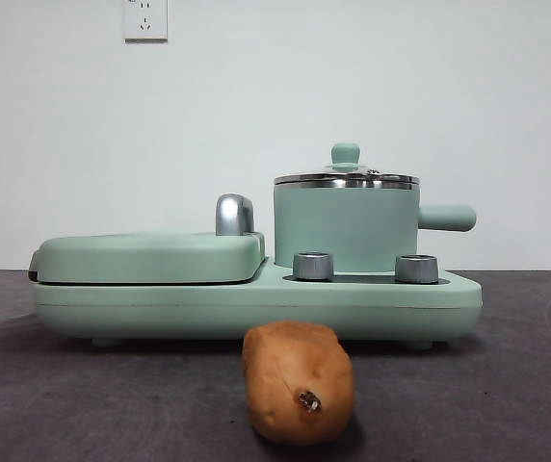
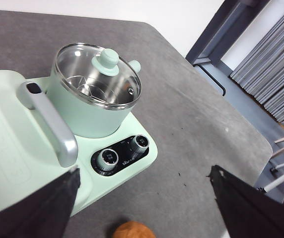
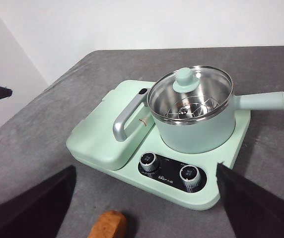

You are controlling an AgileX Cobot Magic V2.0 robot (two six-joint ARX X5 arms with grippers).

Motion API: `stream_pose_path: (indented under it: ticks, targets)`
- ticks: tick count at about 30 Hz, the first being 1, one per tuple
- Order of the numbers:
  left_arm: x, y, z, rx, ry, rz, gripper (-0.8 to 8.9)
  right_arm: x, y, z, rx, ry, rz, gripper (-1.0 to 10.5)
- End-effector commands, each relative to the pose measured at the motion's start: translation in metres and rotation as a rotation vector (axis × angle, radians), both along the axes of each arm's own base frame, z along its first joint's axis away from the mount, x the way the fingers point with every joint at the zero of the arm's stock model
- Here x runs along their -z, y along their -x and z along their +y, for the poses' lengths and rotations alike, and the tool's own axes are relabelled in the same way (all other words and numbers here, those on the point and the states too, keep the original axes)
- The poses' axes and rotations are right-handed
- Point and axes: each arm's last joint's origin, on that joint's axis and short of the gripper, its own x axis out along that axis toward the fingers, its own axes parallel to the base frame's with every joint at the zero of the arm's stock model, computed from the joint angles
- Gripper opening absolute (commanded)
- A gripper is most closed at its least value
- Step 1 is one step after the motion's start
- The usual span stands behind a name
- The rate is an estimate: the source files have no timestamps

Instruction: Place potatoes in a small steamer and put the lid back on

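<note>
The tan-orange potato (image 1: 298, 382) lies on the grey table in front of the appliance, its dark eye spot facing the front camera. It shows at the edge of the left wrist view (image 2: 132, 230) and the right wrist view (image 3: 108, 225). The mint-green steamer (image 1: 346, 231) stands on the right of the appliance base with the lid (image 1: 346, 176) on it; both wrist views show the steamer (image 2: 90, 116) (image 3: 196, 131) and the lid (image 2: 97, 74) (image 3: 190, 94). My left gripper (image 2: 144, 171) and right gripper (image 3: 145, 168) hover high above, open and empty, out of the front view.
The flat green griddle cover (image 1: 150, 255) with a steel handle (image 1: 234, 214) fills the left of the appliance base (image 1: 256, 308). Two steel knobs (image 1: 313, 266) (image 1: 416, 269) sit in front of the steamer. The steamer's side handle (image 1: 447, 218) points right. The table edge (image 2: 241, 119) is beyond.
</note>
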Motion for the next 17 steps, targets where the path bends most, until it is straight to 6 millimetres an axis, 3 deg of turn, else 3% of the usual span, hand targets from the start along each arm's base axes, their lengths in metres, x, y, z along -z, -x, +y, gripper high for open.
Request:
stream_pose_path:
  ticks: [1, 8, 17]
  targets:
    - [-0.010, -0.007, -0.006, 0.024, 0.000, -0.010, 4.42, -0.004, 0.001, 0.000, -0.002, -0.004, -0.009, 4.7]
    - [-0.025, -0.040, -0.032, 0.097, -0.096, 0.027, 4.46, -0.004, 0.001, 0.000, 0.000, -0.013, -0.003, 4.6]
    - [-0.037, -0.105, -0.090, 0.083, -0.274, -0.009, 4.45, -0.004, 0.001, 0.000, 0.002, -0.018, 0.002, 4.6]
